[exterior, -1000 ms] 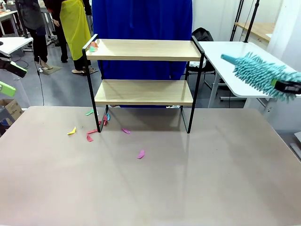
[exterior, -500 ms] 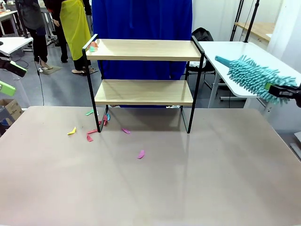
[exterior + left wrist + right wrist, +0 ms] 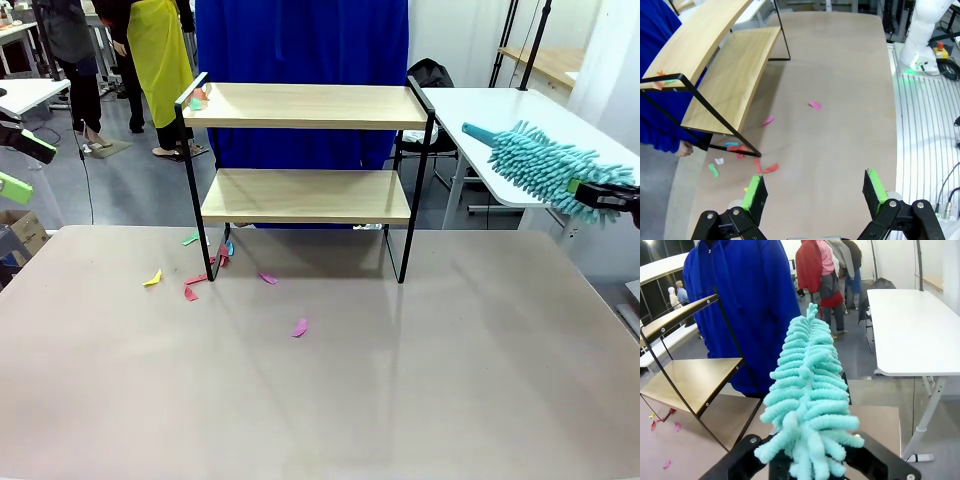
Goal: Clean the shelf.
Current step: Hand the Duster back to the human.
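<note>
The shelf [image 3: 310,105] stands at the far middle of the table, two light boards in a black frame. A few paper scraps [image 3: 197,100] lie on the left end of its top board. My right gripper [image 3: 612,195] hovers off the table's right side, shut on the fluffy end of a teal duster [image 3: 545,165] whose handle points left toward the shelf, about a hand's width away from it. In the right wrist view the duster [image 3: 807,405] rises from the gripper [image 3: 810,465], with the shelf [image 3: 690,377] to the left. My left gripper [image 3: 25,167] hangs open at the far left; seen from its wrist, the fingers [image 3: 754,197] are wide apart above the table.
Coloured paper scraps [image 3: 299,327] are scattered on the table near the shelf's left legs [image 3: 190,290]. A person in a blue top [image 3: 300,40] stands right behind the shelf. A white table [image 3: 500,130] stands at the right, behind the duster. Other people stand farther back.
The duster in my right gripper has swung a little left toward the shelf and now lies flatter. The left arm and the scraps have stayed put.
</note>
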You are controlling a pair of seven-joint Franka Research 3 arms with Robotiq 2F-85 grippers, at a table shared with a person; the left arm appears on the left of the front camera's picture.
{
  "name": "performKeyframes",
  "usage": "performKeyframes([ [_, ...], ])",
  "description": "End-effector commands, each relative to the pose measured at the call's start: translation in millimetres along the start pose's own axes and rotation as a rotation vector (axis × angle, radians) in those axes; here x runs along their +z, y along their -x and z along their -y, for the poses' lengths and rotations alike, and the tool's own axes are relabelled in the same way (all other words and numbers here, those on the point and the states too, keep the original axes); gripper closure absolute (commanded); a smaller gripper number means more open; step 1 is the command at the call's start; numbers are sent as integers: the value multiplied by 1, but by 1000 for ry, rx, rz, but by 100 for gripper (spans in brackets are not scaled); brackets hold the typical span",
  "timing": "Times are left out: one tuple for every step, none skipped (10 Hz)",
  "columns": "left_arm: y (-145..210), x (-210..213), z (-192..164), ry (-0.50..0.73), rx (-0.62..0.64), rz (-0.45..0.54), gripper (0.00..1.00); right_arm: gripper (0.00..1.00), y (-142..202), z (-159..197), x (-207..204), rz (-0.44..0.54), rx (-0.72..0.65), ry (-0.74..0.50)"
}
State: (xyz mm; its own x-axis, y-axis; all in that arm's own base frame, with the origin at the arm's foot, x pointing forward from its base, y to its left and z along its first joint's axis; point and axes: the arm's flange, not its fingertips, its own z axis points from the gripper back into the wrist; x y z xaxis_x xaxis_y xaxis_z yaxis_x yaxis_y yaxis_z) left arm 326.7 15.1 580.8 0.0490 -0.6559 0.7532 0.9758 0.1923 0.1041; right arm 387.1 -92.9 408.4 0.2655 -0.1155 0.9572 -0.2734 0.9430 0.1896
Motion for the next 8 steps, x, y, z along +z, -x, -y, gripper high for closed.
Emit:
performKeyframes([
  [-1, -1, -1, 4, -20, 22, 0, 83, -4, -3, 1, -1, -4, 8],
  [-1, -1, -1, 4, -20, 22, 0, 83, -4, -3, 1, -1, -4, 8],
  [-1, -1, -1, 4, -20, 22, 0, 83, -4, -3, 1, -1, -4, 8],
  [-1, -1, -1, 4, -20, 22, 0, 83, -4, -3, 1, -1, -4, 8],
  [-1, -1, -1, 4, -20, 22, 0, 83, -4, -3, 1, -1, -4, 8],
  [-1, -1, -1, 4, -20, 22, 0, 83, -4, -3, 1, -1, -4, 8],
  [-1, -1, -1, 4, -20, 22, 0, 83, -4, -3, 1, -1, -4, 8],
  [-1, -1, -1, 4, -20, 22, 0, 83, -4, -3, 1, -1, -4, 8],
])
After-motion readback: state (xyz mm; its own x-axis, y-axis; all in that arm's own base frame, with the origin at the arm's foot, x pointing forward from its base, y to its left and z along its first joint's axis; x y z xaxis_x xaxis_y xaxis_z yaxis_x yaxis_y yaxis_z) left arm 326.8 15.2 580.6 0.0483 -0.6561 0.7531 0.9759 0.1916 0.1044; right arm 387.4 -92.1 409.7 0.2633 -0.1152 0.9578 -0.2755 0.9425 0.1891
